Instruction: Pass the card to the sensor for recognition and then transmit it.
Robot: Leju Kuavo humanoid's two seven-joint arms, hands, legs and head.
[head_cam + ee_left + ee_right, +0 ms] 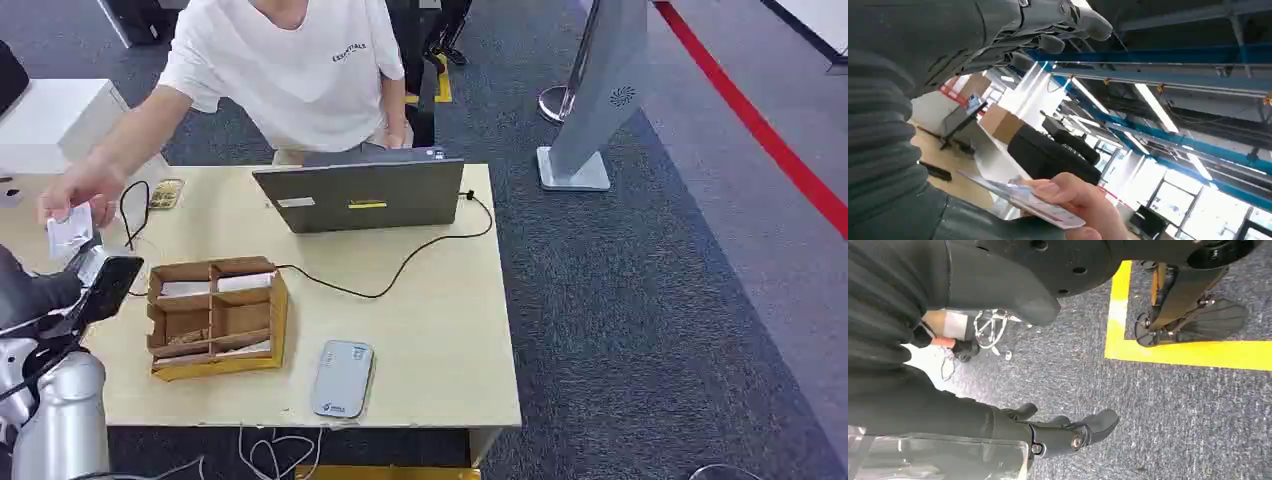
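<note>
Seemingly at the handover, the card (69, 229) was held in a person's hand (80, 191) at the table's (440, 330) far left edge, just above the robot's left hand (95, 280), whose fingers were spread, holding nothing. The sensor (342, 379) lay untouched near the front edge. The right hand (1063, 432) hung open, holding nothing, over the floor.

Light wood table (440, 330) on grey carpet. On it: open grey laptop (362, 193) at the far edge, black cable (400, 268) running from it, brown cardboard divider box (214, 316) near the left, grey card reader (341, 378) at the front edge. Small gold-coloured item (165, 193) at far left, too small to tell.
</note>
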